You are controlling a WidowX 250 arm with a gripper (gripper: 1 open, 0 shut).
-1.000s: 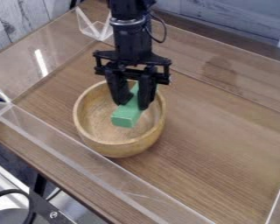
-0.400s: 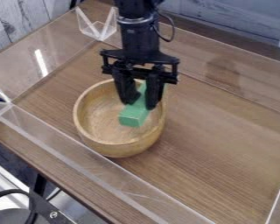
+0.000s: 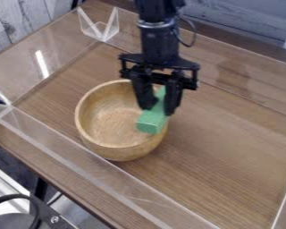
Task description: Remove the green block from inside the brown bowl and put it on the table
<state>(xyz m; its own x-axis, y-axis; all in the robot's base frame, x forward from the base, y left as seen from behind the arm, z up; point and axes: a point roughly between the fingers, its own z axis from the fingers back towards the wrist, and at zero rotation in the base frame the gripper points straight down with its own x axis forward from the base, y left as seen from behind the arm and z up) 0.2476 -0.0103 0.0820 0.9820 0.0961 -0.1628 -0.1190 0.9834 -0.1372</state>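
The claw (image 3: 156, 101) grips the green block (image 3: 153, 119), which hangs below its fingers, seemingly over the brown bowl (image 3: 115, 134) rim.

No text, label, brand, number or sign can be read anywhere in the view. Only bare grain is shown on the round light tan wooden bowl (image 3: 121, 131), and no marking is seen on the brown wood-grain table (image 3: 229, 152) around that bowl.
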